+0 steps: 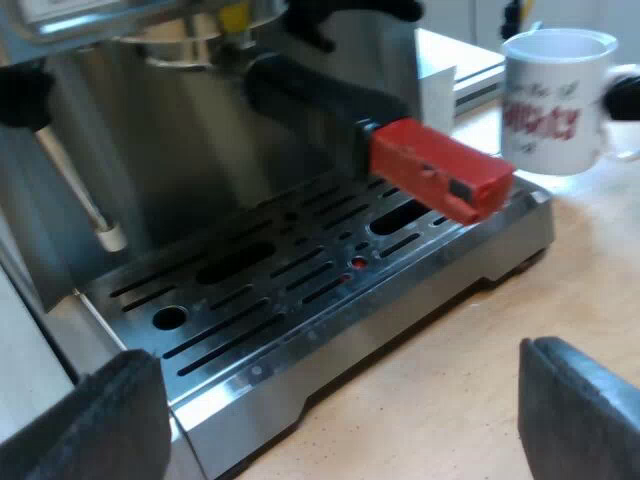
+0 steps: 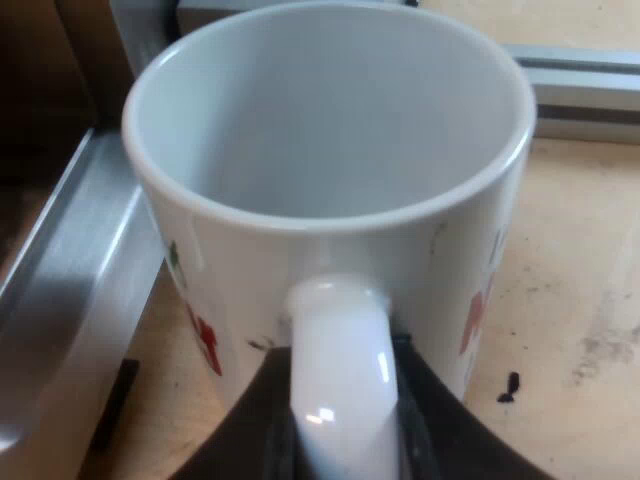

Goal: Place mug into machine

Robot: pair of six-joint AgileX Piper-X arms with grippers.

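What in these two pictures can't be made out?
- Left wrist view: red print on the mug is blurred, unreadable.
- Left wrist view: the edge cuts off the espresso machine above the metal holder.
- Right wrist view: the mug's wall hides its base, so whether it rests on the table is unclear.

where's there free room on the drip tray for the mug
Bare grate on the drip tray between the steam wand and the red handle end. Crowded under that handle, near the mug in the right gripper.
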